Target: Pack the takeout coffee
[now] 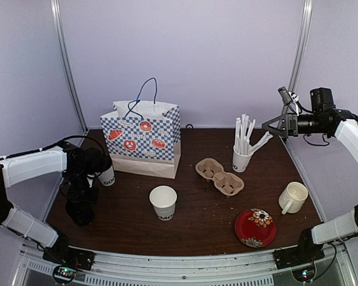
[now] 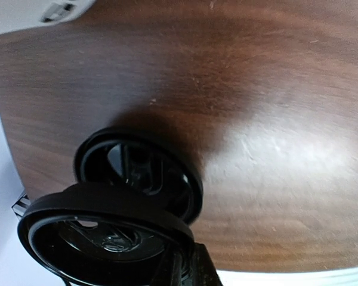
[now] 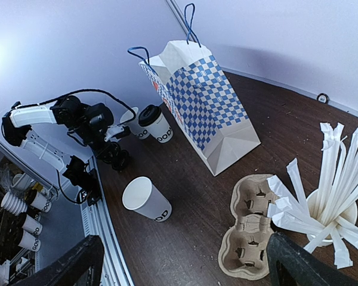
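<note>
A white lettered paper cup (image 1: 163, 201) stands open without a lid at the table's front centre; it also shows in the right wrist view (image 3: 146, 199). Two more cups stand left of the bag: one with a black lid (image 3: 156, 123) and one open (image 3: 132, 122). In the top view only one of these cups (image 1: 107, 176) shows beside the left arm. My left gripper (image 1: 80, 202) (image 2: 185, 268) is shut on the rim of a black lid (image 2: 101, 229), just above a second black lid (image 2: 140, 170) on the table. My right gripper (image 1: 275, 125) (image 3: 185, 253) is open, empty and high above the back right.
A blue-checked paper bag (image 1: 144, 140) stands open at the back. A pulp cup carrier (image 1: 219, 176) lies right of centre, by a cup of white stirrers (image 1: 243, 149). A cream mug (image 1: 293, 196) and a red plate (image 1: 255, 227) sit front right.
</note>
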{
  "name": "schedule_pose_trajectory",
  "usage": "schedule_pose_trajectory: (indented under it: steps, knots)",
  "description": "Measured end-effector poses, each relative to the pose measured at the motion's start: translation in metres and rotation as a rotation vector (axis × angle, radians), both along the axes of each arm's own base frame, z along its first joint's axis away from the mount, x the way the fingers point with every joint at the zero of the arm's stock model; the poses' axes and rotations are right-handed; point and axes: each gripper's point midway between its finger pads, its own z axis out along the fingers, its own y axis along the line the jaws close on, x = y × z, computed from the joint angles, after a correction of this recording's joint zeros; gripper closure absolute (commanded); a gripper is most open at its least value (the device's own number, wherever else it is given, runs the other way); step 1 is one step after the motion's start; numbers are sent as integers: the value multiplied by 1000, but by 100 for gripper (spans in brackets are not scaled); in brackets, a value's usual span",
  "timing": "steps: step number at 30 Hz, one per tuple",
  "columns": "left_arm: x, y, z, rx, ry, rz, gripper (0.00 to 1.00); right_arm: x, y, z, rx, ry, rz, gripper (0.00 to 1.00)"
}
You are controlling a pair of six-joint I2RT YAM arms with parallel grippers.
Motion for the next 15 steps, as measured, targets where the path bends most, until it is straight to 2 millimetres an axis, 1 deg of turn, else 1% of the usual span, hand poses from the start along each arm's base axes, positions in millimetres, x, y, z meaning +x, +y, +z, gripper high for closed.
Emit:
schedule_pose_trajectory:
  steps: [3, 5, 8, 11, 12, 13, 15]
  knots:
    - [4, -4, 23, -37, -49, -5, 100, 0, 0, 0, 1, 0, 0, 1]
    - [9, -13, 40, -91, -91, -21, 99, 0, 0, 0, 1, -1, 0, 2]
    - [21, -40, 75, -214, -183, -90, 96, 1, 0, 1, 5, 2, -1, 2]
    - [29, -82, 121, -363, -272, -220, 96, 0, 1, 1, 9, 10, -1, 1]
    - [31, -103, 143, -429, -319, -287, 96, -2, 3, 1, 3, 10, 7, 1]
    - [32, -117, 158, -476, -348, -334, 96, -3, 6, 1, -9, 6, 15, 1]
    - [29, -156, 201, -607, -421, -470, 96, -10, 19, 4, -33, -7, 56, 1]
